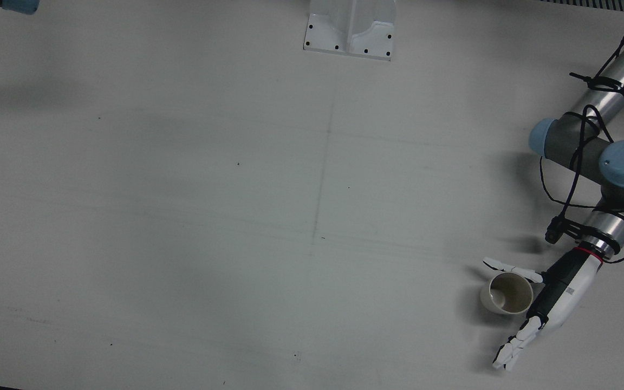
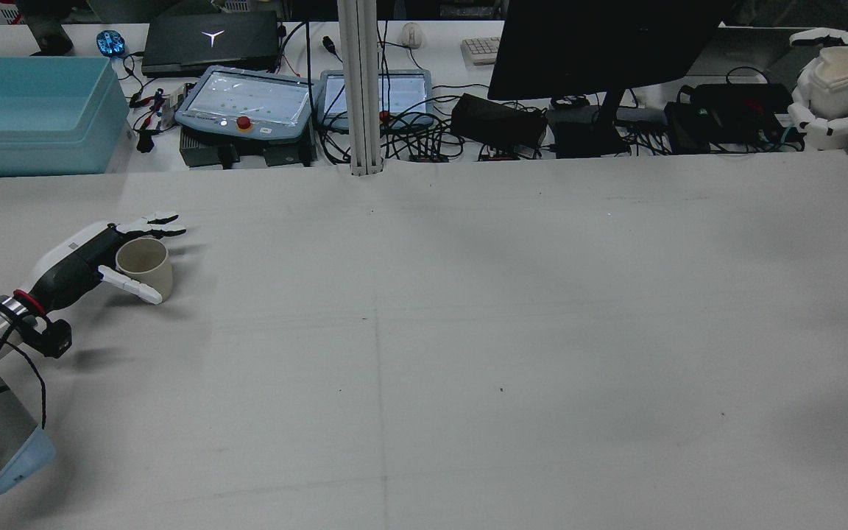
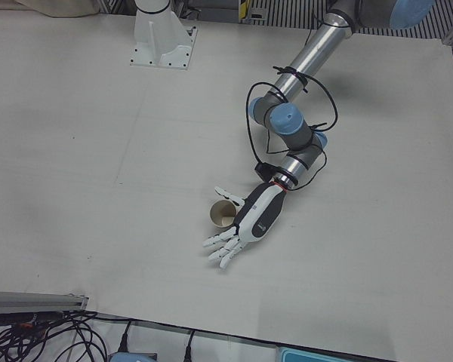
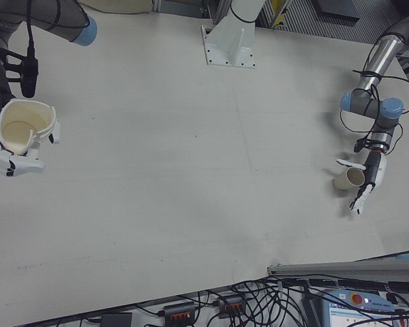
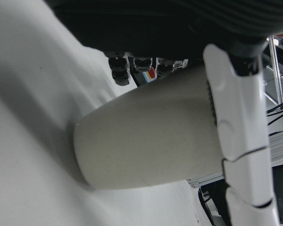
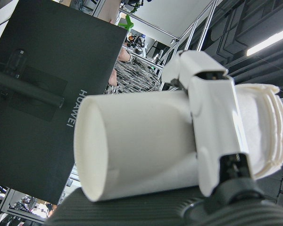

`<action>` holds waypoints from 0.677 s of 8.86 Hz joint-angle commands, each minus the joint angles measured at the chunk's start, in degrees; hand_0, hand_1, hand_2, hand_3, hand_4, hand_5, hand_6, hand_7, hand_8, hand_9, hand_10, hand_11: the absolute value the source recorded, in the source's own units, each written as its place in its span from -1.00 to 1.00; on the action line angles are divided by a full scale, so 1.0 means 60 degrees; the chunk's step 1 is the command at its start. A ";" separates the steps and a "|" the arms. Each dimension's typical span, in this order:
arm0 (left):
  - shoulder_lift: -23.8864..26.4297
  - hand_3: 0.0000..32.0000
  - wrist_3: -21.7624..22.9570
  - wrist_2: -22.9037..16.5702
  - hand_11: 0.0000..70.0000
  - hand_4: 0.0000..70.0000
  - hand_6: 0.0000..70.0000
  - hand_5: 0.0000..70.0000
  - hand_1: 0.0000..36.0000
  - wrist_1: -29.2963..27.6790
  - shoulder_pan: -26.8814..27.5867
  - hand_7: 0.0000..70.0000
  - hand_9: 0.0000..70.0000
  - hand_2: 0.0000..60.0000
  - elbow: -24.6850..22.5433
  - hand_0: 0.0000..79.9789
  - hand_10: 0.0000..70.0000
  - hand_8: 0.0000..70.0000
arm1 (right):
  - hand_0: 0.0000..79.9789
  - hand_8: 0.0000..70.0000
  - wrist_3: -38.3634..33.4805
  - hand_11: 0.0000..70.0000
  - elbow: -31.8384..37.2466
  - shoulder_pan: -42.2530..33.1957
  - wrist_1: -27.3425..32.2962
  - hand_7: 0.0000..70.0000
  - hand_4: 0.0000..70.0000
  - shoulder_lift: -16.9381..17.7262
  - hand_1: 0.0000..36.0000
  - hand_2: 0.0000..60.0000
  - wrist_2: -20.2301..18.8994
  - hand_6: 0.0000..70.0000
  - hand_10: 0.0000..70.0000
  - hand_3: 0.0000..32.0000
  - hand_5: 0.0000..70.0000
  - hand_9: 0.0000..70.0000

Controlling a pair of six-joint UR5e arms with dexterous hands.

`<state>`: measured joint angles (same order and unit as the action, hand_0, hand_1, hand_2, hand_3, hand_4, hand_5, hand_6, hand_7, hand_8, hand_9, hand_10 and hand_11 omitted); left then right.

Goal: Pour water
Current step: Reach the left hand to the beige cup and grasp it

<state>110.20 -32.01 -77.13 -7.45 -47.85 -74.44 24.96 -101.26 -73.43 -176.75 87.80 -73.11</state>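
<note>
Smooth tapered beige cup [image 1: 507, 293] between spread left robot hand [image 1: 547, 300] fingers; ribbed-rim cup [image 4: 26, 126] gripped by right robot hand [image 4: 13, 146].

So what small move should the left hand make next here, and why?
Probably close around the cup. The left hand sits beside it with fingers spread either side, not gripping, and the cup stands on the table. The right hand already holds its own cup aloft, far away.

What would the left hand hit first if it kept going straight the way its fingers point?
Probably the cup beside its palm: the left hand points toward the table edge, and the cup stands in the thumb's way.
</note>
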 commanded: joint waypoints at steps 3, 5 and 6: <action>0.0018 -1.00 0.0003 0.0154 -0.45 0.73 -0.66 1.00 1.00 0.0011 0.0007 -0.46 -0.80 1.00 0.0014 0.60 -0.67 -0.80 | 1.00 0.48 0.0000 1.00 0.0001 -0.0227 0.0000 0.87 -0.63 0.0001 1.00 0.30 -0.0032 0.52 0.99 -0.21 -0.18 0.76; 0.0018 -1.00 0.0220 0.0111 -0.43 0.82 -0.63 1.00 1.00 0.0229 -0.0008 -0.43 -0.79 1.00 -0.0233 0.60 -0.66 -0.79 | 1.00 0.47 0.0000 1.00 0.0001 -0.0416 0.0000 0.85 -0.63 0.0001 1.00 0.29 -0.0032 0.51 0.99 -0.24 -0.18 0.75; 0.0047 -1.00 0.0846 0.0038 -0.43 0.84 -0.63 1.00 1.00 0.0840 -0.0008 -0.43 -0.79 1.00 -0.0699 0.65 -0.67 -0.78 | 1.00 0.47 0.0000 1.00 0.0001 -0.0708 0.0000 0.84 -0.65 0.0001 1.00 0.28 -0.0032 0.51 0.99 -0.20 -0.18 0.75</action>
<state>110.30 -31.55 -76.29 -6.92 -47.83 -74.87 24.96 -101.25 -75.14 -176.75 87.80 -73.29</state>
